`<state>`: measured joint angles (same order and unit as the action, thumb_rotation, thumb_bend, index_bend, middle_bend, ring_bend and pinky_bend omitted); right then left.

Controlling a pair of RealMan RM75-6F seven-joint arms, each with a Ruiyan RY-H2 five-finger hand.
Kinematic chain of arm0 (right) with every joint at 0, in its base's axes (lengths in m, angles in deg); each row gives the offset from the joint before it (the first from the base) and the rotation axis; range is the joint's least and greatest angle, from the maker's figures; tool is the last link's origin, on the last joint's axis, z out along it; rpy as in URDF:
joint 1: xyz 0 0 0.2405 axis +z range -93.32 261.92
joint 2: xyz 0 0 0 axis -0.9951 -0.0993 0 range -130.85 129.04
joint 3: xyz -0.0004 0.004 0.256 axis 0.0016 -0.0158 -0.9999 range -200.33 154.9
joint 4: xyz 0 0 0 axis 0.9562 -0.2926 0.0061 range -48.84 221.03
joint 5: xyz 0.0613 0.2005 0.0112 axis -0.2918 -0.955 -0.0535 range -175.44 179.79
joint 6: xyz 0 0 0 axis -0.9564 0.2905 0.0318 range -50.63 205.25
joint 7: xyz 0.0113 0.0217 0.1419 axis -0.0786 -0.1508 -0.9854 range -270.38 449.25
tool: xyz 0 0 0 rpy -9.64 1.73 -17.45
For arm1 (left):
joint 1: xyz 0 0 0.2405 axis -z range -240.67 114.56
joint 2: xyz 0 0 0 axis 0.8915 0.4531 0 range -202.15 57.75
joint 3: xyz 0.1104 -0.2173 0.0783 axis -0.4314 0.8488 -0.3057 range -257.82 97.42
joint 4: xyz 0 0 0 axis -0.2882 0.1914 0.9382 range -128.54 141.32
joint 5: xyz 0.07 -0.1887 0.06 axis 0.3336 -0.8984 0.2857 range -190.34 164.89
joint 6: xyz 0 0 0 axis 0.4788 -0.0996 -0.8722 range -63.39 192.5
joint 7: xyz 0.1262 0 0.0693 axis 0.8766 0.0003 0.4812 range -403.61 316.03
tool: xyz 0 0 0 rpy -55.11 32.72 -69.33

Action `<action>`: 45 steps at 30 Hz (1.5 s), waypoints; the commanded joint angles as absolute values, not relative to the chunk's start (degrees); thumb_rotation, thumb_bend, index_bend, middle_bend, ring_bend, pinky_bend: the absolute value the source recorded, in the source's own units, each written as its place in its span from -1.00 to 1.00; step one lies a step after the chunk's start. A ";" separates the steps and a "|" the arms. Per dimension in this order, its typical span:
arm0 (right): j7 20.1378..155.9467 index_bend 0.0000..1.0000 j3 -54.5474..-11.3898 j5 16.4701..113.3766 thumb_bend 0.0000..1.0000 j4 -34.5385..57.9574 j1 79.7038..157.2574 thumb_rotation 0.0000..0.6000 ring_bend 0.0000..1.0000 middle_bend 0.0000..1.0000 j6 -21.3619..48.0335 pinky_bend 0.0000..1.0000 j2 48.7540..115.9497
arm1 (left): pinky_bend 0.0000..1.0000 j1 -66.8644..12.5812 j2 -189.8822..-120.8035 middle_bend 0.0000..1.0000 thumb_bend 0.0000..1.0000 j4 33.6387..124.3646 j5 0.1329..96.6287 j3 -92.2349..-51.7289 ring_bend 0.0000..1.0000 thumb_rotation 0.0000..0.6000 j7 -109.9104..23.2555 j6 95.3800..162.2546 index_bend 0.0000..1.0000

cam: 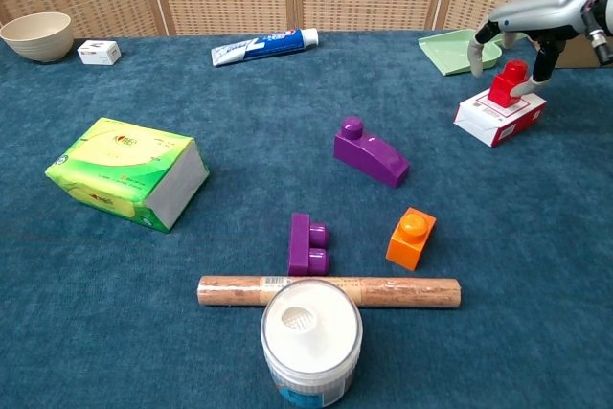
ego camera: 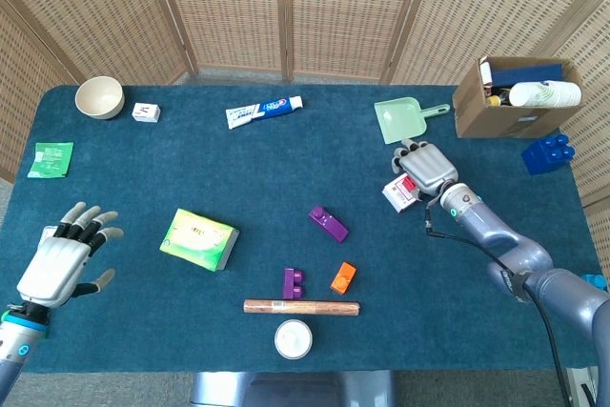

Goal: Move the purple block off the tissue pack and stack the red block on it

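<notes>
Two purple blocks (cam: 371, 154) (cam: 308, 243); one red block (cam: 507, 82), perhaps touched by right hand (ego camera: 426, 168).

Glossy plastic red block (cam: 508, 82); matt blue cloth table (cam: 144, 313)

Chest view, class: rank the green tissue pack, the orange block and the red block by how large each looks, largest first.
1. Green tissue pack, clearly largest.
2. Orange block.
3. Red block, though it sits farther from the camera, so its true size against the orange one is unsure.
</notes>
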<state>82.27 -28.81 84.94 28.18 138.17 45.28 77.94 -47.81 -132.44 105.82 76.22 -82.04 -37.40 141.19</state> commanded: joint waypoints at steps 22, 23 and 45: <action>82.59 0.03 -27.86 82.89 -0.60 31.81 140.04 1.00 -0.73 -0.53 48.06 -0.46 80.22 | -1.00 -48.82 -132.59 -0.65 -0.34 104.71 76.44 -81.86 -0.76 1.00 -38.55 141.04 -0.41; 82.56 0.06 -27.93 82.75 -0.61 31.96 140.13 1.00 -0.72 -0.53 48.16 -0.45 80.36 | -1.00 -48.86 -132.59 -0.65 -0.34 104.62 76.41 -81.84 -0.76 1.00 -38.65 141.05 -0.41; 85.02 0.26 -29.95 79.84 -0.54 19.86 138.92 1.00 -0.61 -0.45 43.71 -0.41 74.06 | -1.00 -49.36 -132.39 -0.65 -0.34 104.27 78.15 -81.34 -0.76 1.00 -38.67 142.47 -0.40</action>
